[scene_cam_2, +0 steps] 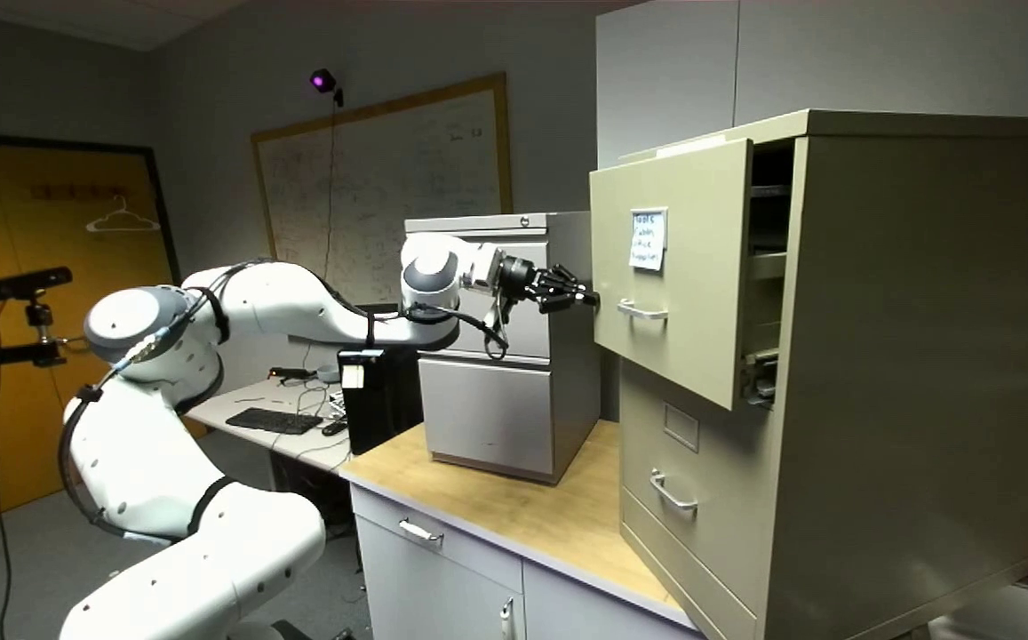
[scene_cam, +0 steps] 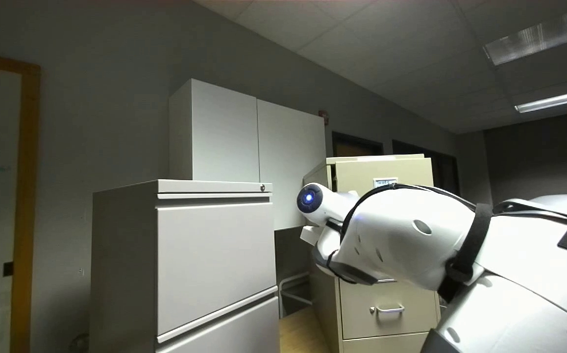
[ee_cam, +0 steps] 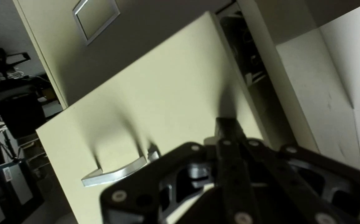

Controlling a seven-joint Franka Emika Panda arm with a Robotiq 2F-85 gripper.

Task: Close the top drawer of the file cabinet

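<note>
Wrist view: my end effector (ee_cam: 227, 125), pinched together empty, faces the top drawer (ee_cam: 167, 93) near its side edge; jutting below the file cabinet's (scene_cam_2: 918, 373) upper front edge, it may jam if pushed off-centre.

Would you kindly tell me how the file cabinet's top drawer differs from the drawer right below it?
The top drawer stands partly pulled out, while the drawer below sits shut in the file cabinet. The top drawer bears a handwritten label; the drawer below shows only a metal frame. The shut gripper appears to touch the top drawer, but is apart from the drawer below. Both are beige and have a silver handle.
</note>
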